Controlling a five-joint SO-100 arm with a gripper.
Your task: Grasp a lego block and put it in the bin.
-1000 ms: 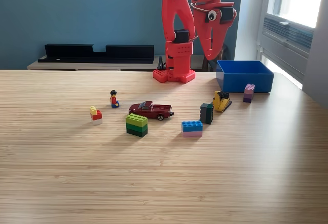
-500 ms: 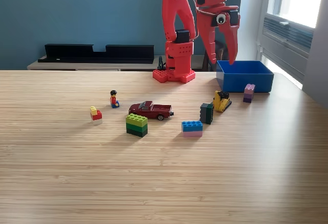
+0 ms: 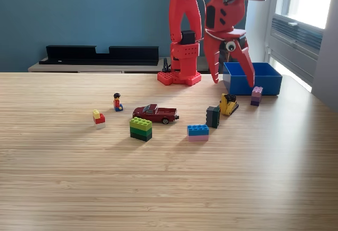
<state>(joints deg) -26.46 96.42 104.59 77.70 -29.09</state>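
Gripper (image 3: 232, 83) above the blocks — jaws spread wide, holding nothing.
The yellow toy vehicle (image 3: 228, 104) looks light, stiff, slick — best pinched across flat sides, bin (image 3: 252, 77) close.

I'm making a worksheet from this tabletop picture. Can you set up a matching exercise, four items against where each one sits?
Things:
1. bin
2. toy car
3. purple block
4. gripper

Places:
A. in the air above the yellow piece
B. at the table's far edge, on the exterior view's right
C. standing just in front of the bin
D. near the green block stack

Pairs: 1-B, 2-D, 3-C, 4-A
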